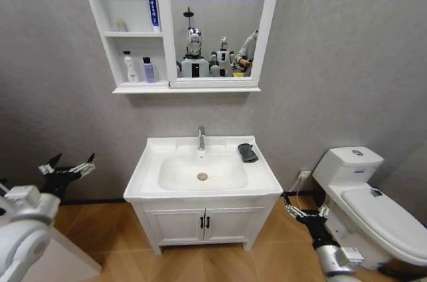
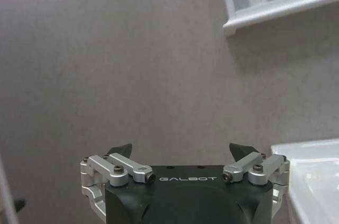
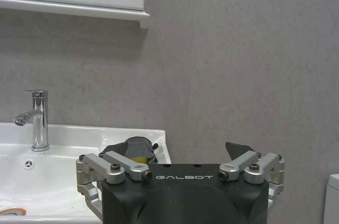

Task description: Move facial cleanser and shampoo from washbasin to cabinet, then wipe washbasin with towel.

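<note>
Bottles (image 1: pixel 139 68) already standing on the cabinet's (image 1: pixel 140 87) lowest shelf, at 11 o'clock from the washbasin (image 1: pixel 150 169); moving step apparently done, wiping still ahead. Towel (image 1: pixel 247 153) lying folded on the rim at 2 o'clock from the drain (image 1: pixel 202 177), untouched. Left gripper (image 1: pixel 67 167) at 9 o'clock, right gripper (image 1: pixel 304 212) at 4 o'clock, both spread wide, holding nothing. Next: probably reaching up and inward with the right to pinch the towel.

Black tool (image 2: pixel 180 152) body marked GALBOT — silver screwed linkages, black fingertips (image 2: pixel 241 150).
</note>
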`<state>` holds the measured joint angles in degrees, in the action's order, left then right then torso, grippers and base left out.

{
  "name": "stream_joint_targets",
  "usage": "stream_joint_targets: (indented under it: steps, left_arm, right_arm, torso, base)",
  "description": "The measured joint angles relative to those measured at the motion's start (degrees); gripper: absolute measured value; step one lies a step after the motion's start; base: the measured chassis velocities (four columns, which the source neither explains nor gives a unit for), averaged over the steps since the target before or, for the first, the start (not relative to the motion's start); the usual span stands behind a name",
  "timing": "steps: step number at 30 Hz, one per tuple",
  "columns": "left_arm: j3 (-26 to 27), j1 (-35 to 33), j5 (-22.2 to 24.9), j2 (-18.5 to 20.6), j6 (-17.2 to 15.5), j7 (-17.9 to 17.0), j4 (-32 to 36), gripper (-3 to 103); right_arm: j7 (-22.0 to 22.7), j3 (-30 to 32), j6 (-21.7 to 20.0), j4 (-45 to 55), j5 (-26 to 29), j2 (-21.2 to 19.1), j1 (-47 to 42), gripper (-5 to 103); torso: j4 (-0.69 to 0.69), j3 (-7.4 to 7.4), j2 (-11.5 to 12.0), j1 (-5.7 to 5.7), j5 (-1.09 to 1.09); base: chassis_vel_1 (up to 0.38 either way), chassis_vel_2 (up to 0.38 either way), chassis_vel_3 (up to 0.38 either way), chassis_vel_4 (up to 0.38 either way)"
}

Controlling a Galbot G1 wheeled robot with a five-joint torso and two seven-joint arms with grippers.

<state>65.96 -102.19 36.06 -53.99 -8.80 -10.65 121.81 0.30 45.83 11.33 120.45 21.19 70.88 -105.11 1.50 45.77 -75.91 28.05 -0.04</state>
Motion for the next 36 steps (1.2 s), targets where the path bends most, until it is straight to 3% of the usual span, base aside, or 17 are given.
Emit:
stream_joint_targets:
  steps: [6,12,18,28,29,30,32,33,35,36]
  left_arm:
    - [1.68,-6.34,1.24,-6.23,0.31,2.48,2.95,100]
    - [-2.78,-9.99,5.33,-11.68,-0.90,2.42,10.73,100]
    - [-4.57,-9.91,7.37,-11.16,-2.32,1.67,15.35,100]
    - [-4.72,-9.80,7.52,-10.70,-2.61,1.45,15.62,100]
    - [-4.73,-9.78,7.53,-10.67,-2.62,1.43,15.58,100]
    - [-4.73,-9.78,7.53,-10.67,-2.62,1.43,15.58,100]
    - [-4.75,-9.78,7.53,-10.63,-2.64,1.42,15.55,100]
    - [-4.75,-9.78,7.53,-10.63,-2.64,1.42,15.55,100]
    - [-4.75,-9.78,7.53,-10.60,-2.65,1.40,15.50,100]
    - [-4.75,-9.78,7.53,-10.60,-2.65,1.40,15.50,100]
  right_arm:
    - [-0.18,-0.51,-0.54,-0.05,0.47,-1.22,0.70,100]
    - [-0.70,-0.22,-2.16,1.94,1.36,-3.14,0.67,100]
    - [-1.07,-0.34,-2.25,2.66,1.47,-2.83,0.24,100]
    - [0.37,-1.09,-3.42,2.90,1.60,-3.27,-0.06,100]
    - [1.35,-1.27,-5.61,3.26,2.80,-6.20,0.81,100]
    - [1.35,-1.27,-5.61,3.26,2.80,-6.20,0.81,100]
    - [3.75,-1.53,-10.27,4.11,6.28,-11.56,3.80,100]
    - [3.75,-1.53,-10.27,4.11,6.28,-11.56,3.80,100]
    - [8.36,-3.38,-14.29,4.18,10.91,-17.14,9.47,100]
    - [8.36,-3.38,-14.29,4.18,10.91,-17.14,9.47,100]
  torso:
    - [-0.01,0.00,0.00,0.00,0.03]
    - [0.00,0.01,0.00,0.00,0.02]
    - [0.01,0.01,0.00,0.00,0.04]
    - [0.01,0.01,0.00,0.00,0.03]
    - [0.01,0.01,0.00,0.00,0.02]
    - [0.01,0.01,0.00,0.00,0.02]
    - [0.01,0.01,0.00,0.00,0.02]
    - [0.01,0.01,0.00,0.00,0.02]
    - [-0.02,0.01,0.00,0.01,0.03]
    - [-0.02,0.01,0.00,0.01,0.03]
  base:
    - [0.000,0.000,0.000,0.000]
    - [0.000,0.000,0.000,0.000]
    - [0.000,0.000,0.000,0.000]
    - [0.000,0.000,0.000,0.000]
    - [0.000,0.000,0.000,0.000]
    - [0.000,0.000,0.000,0.000]
    - [0.000,0.000,0.000,0.000]
    - [0.000,0.000,0.000,0.000]
    - [0.000,0.000,0.000,0.000]
    - [0.000,0.000,0.000,0.000]
